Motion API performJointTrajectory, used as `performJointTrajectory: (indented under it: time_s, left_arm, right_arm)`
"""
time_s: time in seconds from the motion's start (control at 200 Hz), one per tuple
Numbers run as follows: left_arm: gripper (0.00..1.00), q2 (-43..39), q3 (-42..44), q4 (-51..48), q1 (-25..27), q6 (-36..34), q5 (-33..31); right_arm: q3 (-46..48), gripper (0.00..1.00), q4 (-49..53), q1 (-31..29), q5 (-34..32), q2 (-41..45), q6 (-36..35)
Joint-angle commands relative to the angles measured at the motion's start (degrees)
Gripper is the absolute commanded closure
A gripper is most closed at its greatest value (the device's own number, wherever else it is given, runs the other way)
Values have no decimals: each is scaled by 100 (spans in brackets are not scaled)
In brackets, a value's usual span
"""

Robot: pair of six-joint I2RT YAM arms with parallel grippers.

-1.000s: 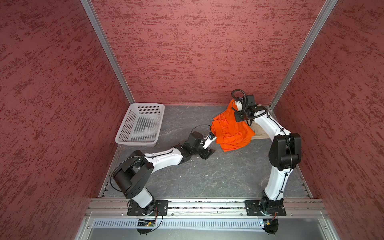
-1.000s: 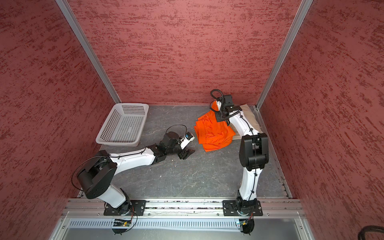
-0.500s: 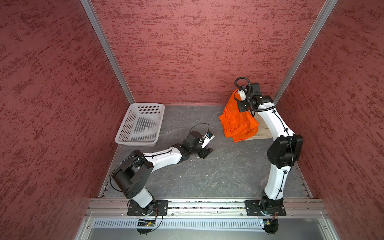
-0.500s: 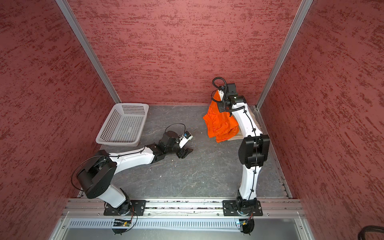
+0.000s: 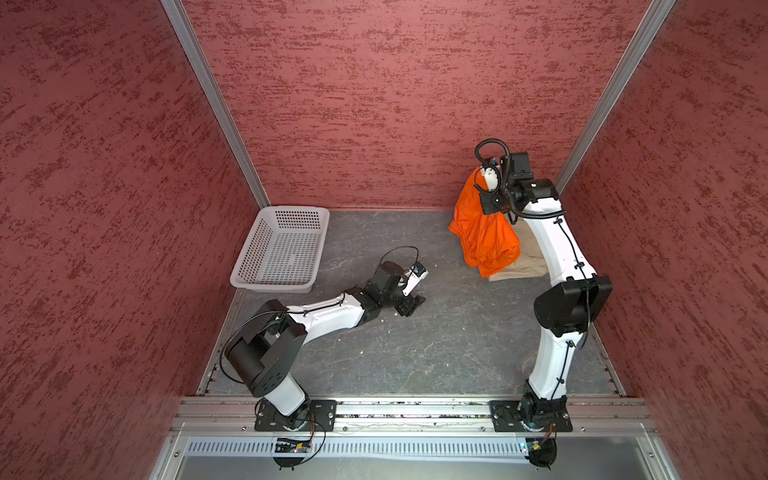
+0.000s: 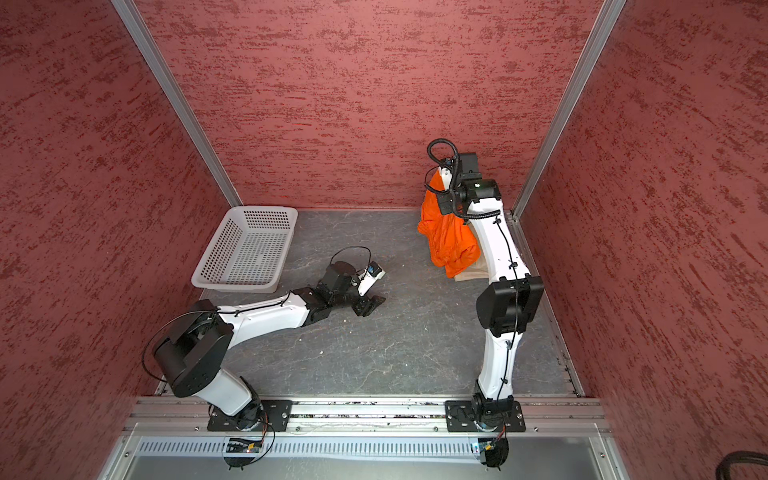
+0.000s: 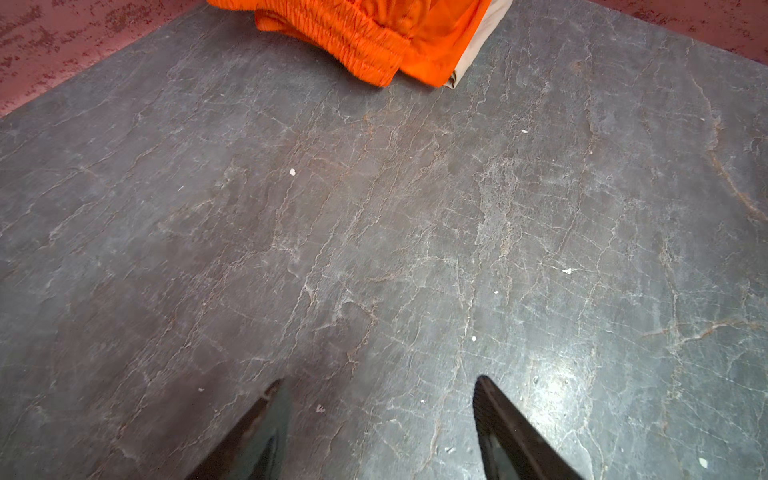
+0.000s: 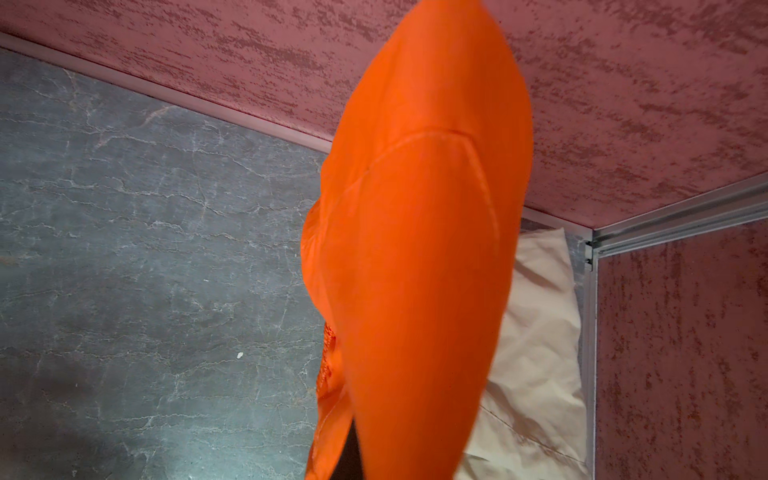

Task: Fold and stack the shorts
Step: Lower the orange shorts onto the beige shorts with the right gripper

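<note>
Well, the grey table (image 5: 415, 353) is mostly bare. The white basket (image 5: 266, 286) stands at its far left corner with nothing in it, well apart from the cloth.

The orange shorts (image 5: 484, 232) hang in the air at the far right side, bunched and long. Their lower end reaches down to the beige shorts (image 5: 523, 266), and in the left wrist view the gathered orange waist (image 7: 365, 45) seems to lie right at the beige edge. The beige shorts lie flat on the table in the far right corner, partly hidden under the orange cloth and behind the right arm. I judge that this pair is already folded and placed, though the pictures do not show all of it.

So about half of the task looks done. The orange pair is not yet folded. It must be spread out, folded, and then laid on the beige pair to make the stack.

The right gripper (image 5: 490, 201) is raised high near the back wall and is clamped tightly on the top of the orange shorts, which carry their whole hanging weight from it. The left gripper (image 7: 378, 380) hovers low over the middle of the table. Its jaws stand well apart, they hold nothing, and no cloth is between them.
</note>
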State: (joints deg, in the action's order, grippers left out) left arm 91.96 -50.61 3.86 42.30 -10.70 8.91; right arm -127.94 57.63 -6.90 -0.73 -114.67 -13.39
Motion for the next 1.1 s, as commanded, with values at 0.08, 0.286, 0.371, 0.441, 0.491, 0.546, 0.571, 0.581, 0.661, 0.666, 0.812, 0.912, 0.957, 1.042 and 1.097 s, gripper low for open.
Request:
performJointTrajectory:
  time_s: [0.08,0.286,0.371,0.441,0.491,0.546,0.571,0.581,0.661,0.666,0.812,0.912,0.957,1.042,1.097]
  left_arm:
    - [30,-71,-142,-43,-34,75,-27]
    - [30,-82,-136,-64,-32,77,-50]
    - [30,-84,-141,-75,-30,64,-71]
    - [29,-114,-142,-83,-37,49,-90]
    - [29,-131,-142,-86,-39,42,-113]
    - [29,-142,-143,-104,-53,28,-117]
    - [29,-151,-142,-109,-67,28,-126]
    - [29,-150,-142,-108,-65,25,-130]
    - [29,-177,-148,-130,-82,14,-144]
    - [29,-178,-149,-130,-82,15,-144]
    - [29,-194,-189,-183,-117,6,-170]
    - [29,-185,-229,-250,-142,6,-170]
    - [29,-177,-239,-255,-146,12,-179]
    - [29,-153,-264,-293,-144,40,-180]
    - [29,-142,-291,-330,-151,63,-179]
  right_arm:
    - [-388,100,181,33,-118,-82,-226]
    - [-727,100,383,140,-92,-399,-210]
    - [-838,100,381,249,-72,-543,-200]
    - [-965,100,388,349,-92,-679,-198]
    - [-1042,100,376,444,-94,-756,-194]
    - [-1103,100,356,555,-56,-860,-182]
    - [-1124,100,338,602,-34,-892,-183]
    - [-1125,100,335,621,-22,-908,-184]
    - [-1209,100,307,774,2,-1023,-197]
    - [-1212,100,304,780,3,-1027,-194]
    - [-1294,100,156,1087,62,-1158,-208]
    - [-1286,100,46,1311,181,-1243,-208]
    - [-1287,100,13,1394,260,-1296,-191]
    - [-1285,100,-36,1530,278,-1447,-194]
    - [-1286,100,-70,1599,244,-1549,-217]
